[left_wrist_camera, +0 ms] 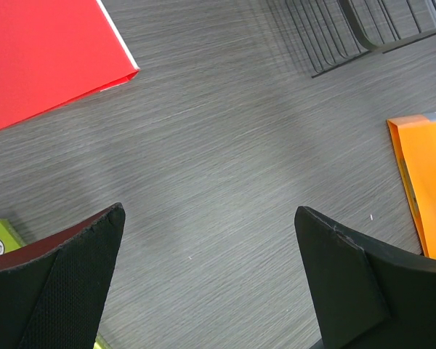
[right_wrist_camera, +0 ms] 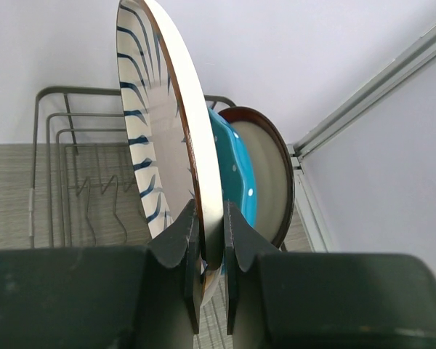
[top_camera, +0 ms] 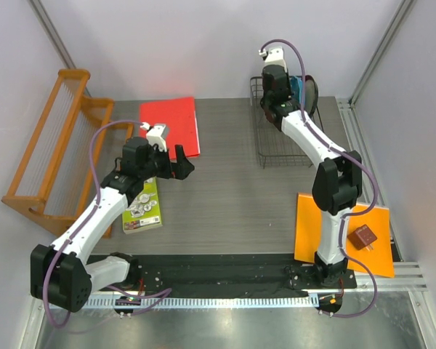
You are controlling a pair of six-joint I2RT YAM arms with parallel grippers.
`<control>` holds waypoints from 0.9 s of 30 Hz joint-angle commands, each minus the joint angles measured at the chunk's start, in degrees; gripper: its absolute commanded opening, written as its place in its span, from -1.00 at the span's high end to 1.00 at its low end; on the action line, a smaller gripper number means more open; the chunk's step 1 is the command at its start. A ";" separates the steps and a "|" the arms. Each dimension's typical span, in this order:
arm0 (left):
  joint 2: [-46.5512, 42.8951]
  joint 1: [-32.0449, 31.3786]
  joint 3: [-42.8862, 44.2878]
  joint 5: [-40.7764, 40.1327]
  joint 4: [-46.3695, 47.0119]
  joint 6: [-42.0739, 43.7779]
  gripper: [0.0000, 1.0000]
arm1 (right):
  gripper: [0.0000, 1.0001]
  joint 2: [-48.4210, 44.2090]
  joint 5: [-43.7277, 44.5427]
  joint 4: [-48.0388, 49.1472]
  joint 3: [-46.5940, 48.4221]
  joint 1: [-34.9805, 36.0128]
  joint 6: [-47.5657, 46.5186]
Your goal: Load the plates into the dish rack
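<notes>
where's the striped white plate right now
The striped plate is upright in the right gripper, centre of the right wrist view just left of the blue plate, at the dish rack in the top view's upper right.

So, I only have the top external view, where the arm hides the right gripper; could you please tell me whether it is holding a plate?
Observer: Yes, the right gripper is shut on the rim of the white plate with dark stripes, which is upright on its edge.
Operator: Thank you. Are other plates next to it?
Observer: Two stand upright just behind it: a blue dotted plate, then a dark-red-rimmed beige plate.
</notes>
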 commanded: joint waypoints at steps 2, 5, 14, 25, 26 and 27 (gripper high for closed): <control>-0.04 -0.15 -0.74 0.76 3.42 -0.21 -0.99 | 0.98 -0.18 3.94 11.38 3.85 0.10 -2.97; -0.12 -0.15 -1.00 0.59 3.42 -0.21 -0.99 | 0.99 0.79 4.56 12.09 3.58 0.02 -3.85; -0.12 -0.15 -1.97 -0.12 3.24 0.22 -0.99 | 0.98 4.04 4.47 11.48 3.76 -0.60 -3.86; 0.93 -0.15 -1.97 -0.47 3.51 0.40 -0.99 | 0.99 6.15 5.18 9.63 3.32 -1.57 -2.37; 0.93 -0.15 -1.97 -0.47 3.51 0.40 -0.99 | 0.99 6.15 5.00 9.45 2.71 -1.65 -1.93; 0.93 -0.15 -2.06 -0.47 3.51 0.40 -0.99 | 0.99 6.15 4.82 9.45 2.44 -1.65 -1.75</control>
